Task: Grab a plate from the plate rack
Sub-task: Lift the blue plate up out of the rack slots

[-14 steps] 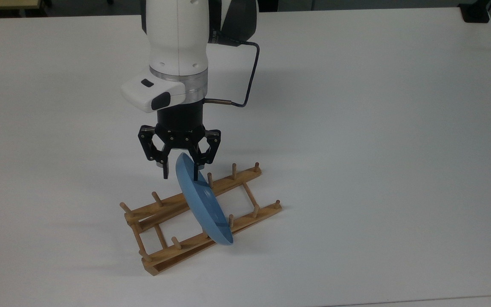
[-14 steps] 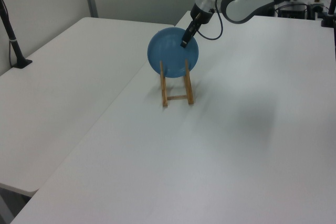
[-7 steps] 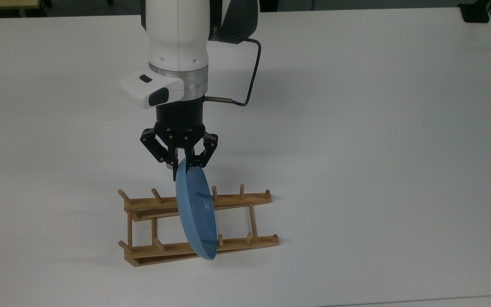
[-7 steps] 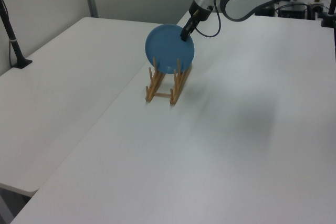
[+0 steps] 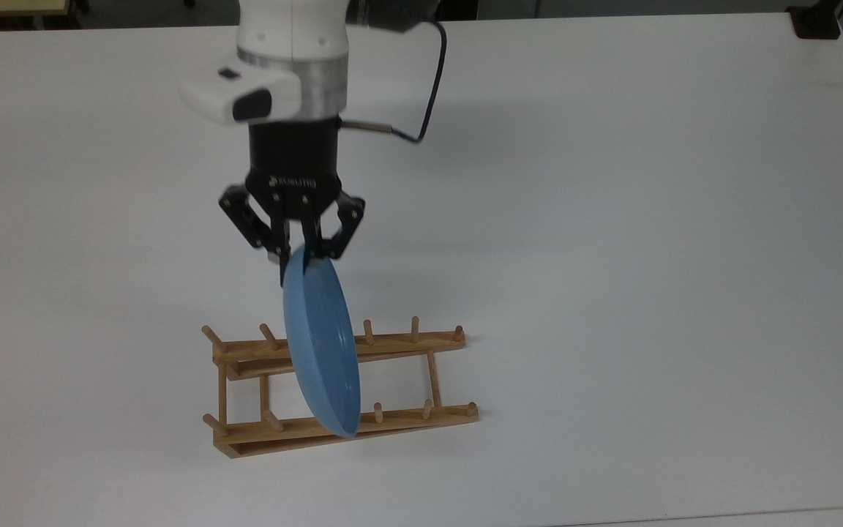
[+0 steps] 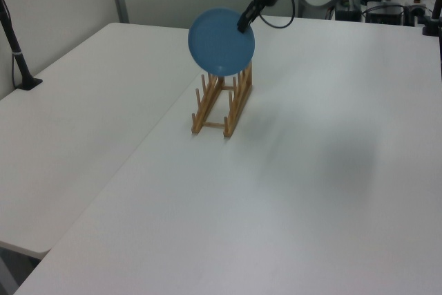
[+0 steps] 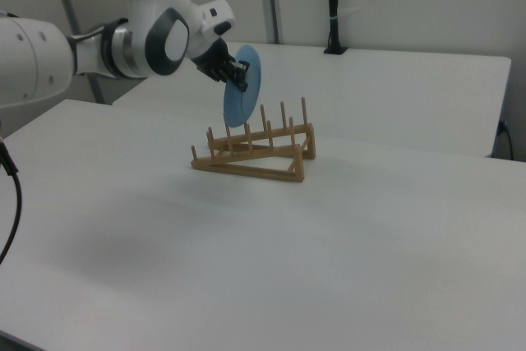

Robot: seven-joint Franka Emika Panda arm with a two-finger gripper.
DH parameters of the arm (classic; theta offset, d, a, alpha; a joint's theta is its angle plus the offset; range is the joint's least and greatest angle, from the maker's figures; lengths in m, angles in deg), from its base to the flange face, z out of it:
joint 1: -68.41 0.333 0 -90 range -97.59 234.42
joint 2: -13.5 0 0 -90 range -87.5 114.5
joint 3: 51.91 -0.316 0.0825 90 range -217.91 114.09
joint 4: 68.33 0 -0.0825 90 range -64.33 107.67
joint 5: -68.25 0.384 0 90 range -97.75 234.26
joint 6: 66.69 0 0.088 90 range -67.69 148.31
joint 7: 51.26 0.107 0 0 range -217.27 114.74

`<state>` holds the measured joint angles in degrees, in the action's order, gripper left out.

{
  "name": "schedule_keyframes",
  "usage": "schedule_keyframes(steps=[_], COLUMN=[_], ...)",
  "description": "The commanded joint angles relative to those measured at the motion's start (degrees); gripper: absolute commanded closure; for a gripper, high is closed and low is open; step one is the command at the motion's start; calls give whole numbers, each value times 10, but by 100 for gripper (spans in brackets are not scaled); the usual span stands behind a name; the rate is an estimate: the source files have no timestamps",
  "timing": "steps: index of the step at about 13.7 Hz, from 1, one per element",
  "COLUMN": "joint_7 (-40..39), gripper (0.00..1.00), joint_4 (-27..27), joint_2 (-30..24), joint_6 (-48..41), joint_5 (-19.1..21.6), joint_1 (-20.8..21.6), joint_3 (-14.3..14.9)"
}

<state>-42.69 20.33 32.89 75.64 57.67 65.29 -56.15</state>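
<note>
— What is the black two-finger gripper [image 5: 296,265] doing?

— It is clamped on the upper rim of the round, shallow light-blue plate [image 5: 320,345]. The plate hangs below the fingers on edge, its face leaning a little off vertical.

— And the plate against the light-brown wooden plate rack [image 5: 341,386] with its two rails and rows of short pegs?

— That is the relation the next move turns on. In the left view the plate [image 6: 222,41] sits above the peg tops of the rack [image 6: 222,105], its lowest edge just over them. In the right view the plate [image 7: 242,85] also rides above and behind the rack [image 7: 256,153], with the gripper [image 7: 241,74] at its top edge. Whether the bottom edge is fully free of every peg cannot be told for certain.

— So which way out?

— Upward looks safest, along the plate's own plane. A sideways pull along the rails might catch the pegs and drag the rack across the white table [image 5: 648,219].
</note>
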Motion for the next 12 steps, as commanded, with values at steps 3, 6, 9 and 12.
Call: schedule_keyframes(steps=[3, 6, 9, 12], joint_7=[-6, -106, -218, -264], gripper=[100, 100, 100, 100], joint_4=[12, 12, 16, 64], joint_2=[-92, -130, -138, -135], joint_6=[-187, -327, -458, -459], joint_5=[43, 99, 164, 246], joint_1=[-14, -35, -79, -120], joint_3=[-2, -2, -2, 0])
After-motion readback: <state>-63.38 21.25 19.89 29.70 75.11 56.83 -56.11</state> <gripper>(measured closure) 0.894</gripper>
